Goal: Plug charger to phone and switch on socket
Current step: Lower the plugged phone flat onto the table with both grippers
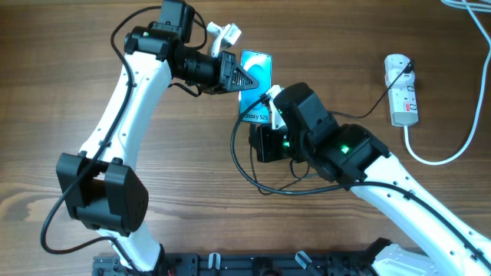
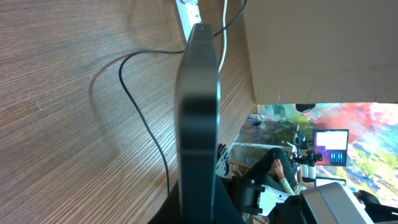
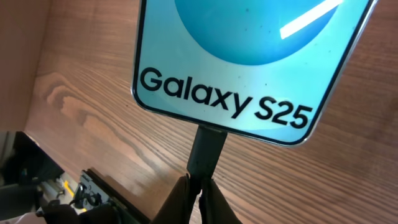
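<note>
Where the two arms meet over the middle of the tabletop (image 1: 69,46), you have the phone (image 1: 259,70) gripped from its left side by the left jaws, which are pressed onto it. The left wrist view shows it edge-on as a dark slab. Its cyan screen faces up to the overhead camera. Its long axis runs from the far side of the tabletop back toward the robot's base, tilted a little, with the white "Galaxy S25" strip (image 1: 256,116) at the near end, pointing at the right arm. The phone is held well above the wood.

Your right jaws are pinched on the charger (image 3: 205,148) connector. This small dark tip stands in line with the phone's long axis and touches the middle of its strip-end edge. How deep it sits in the port does not show. A thin black cable (image 2: 142,118) lies across the wood beside the phone.

The socket (image 1: 403,90) lies well apart to the right, its long axis also running far to near. A dark plug (image 1: 404,67) sits at its far end, and its thick white cord (image 1: 437,162) curves off toward the right edge.
</note>
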You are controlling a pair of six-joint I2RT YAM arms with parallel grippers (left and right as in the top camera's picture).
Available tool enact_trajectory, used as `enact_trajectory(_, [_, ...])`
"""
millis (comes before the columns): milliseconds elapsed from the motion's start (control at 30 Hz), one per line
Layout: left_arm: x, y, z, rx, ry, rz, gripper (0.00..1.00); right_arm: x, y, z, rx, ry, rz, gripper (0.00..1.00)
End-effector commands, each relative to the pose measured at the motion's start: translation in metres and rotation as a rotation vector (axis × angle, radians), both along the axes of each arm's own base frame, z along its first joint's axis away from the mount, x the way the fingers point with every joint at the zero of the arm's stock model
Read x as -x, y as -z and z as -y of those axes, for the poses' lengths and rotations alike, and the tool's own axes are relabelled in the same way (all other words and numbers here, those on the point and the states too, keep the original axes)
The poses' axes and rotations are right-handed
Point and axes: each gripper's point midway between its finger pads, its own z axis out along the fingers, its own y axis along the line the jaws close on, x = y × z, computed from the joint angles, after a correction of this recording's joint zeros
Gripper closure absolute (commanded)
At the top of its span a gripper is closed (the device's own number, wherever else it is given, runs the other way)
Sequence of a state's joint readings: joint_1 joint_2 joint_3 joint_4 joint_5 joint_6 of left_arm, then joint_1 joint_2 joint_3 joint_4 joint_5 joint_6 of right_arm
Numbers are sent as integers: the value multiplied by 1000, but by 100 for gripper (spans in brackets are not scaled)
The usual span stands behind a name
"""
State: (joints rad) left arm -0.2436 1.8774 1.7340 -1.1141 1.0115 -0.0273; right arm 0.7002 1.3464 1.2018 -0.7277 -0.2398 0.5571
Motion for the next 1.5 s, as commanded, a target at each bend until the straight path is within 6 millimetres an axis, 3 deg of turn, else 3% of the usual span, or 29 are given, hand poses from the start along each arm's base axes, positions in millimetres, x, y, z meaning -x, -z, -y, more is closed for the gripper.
enact_trajectory(0, [25,-10,12,34,57,-32,96,-47,-33,16,30,133,216,91])
enact_trajectory(167, [26,-10,11,32,57,-40,96,-53,-34,22,54,170,241,91])
enact_trajectory(200, [26,-10,11,32,57,-40,96,-53,-34,22,52,171,239,88])
enact_trajectory(233, [26,-10,11,32,57,-40,96,-52,-34,21,48,164,235,77])
enact_trajectory(367, [25,-10,11,33,56,-35,96,-44,-34,16,24,126,209,73])
enact_trajectory(433, [23,-10,11,33,56,-26,96,-39,-34,14,12,108,193,61])
enact_trajectory(533, [18,-5,8,1,42,-5,96,-31,-34,16,3,107,158,25])
enact_trajectory(700, [9,10,-6,-100,-3,12,96,-16,-40,31,-6,171,104,1])
enact_trajectory(867, [9,23,-17,-197,-46,-26,96,-8,-36,68,39,370,32,1])
enact_trajectory(967, [11,33,-23,-264,-55,-32,96,-6,-30,80,59,424,-9,0])
enact_trajectory(1100, [10,44,-25,-327,-75,-58,96,-3,-23,83,85,430,-37,1])
enact_trajectory(1300, [-10,84,-59,-576,-316,-179,96,0,-6,85,141,427,-93,0])
enact_trajectory(1467, [-14,102,-59,-605,-320,-214,96,3,7,79,146,420,-156,0])
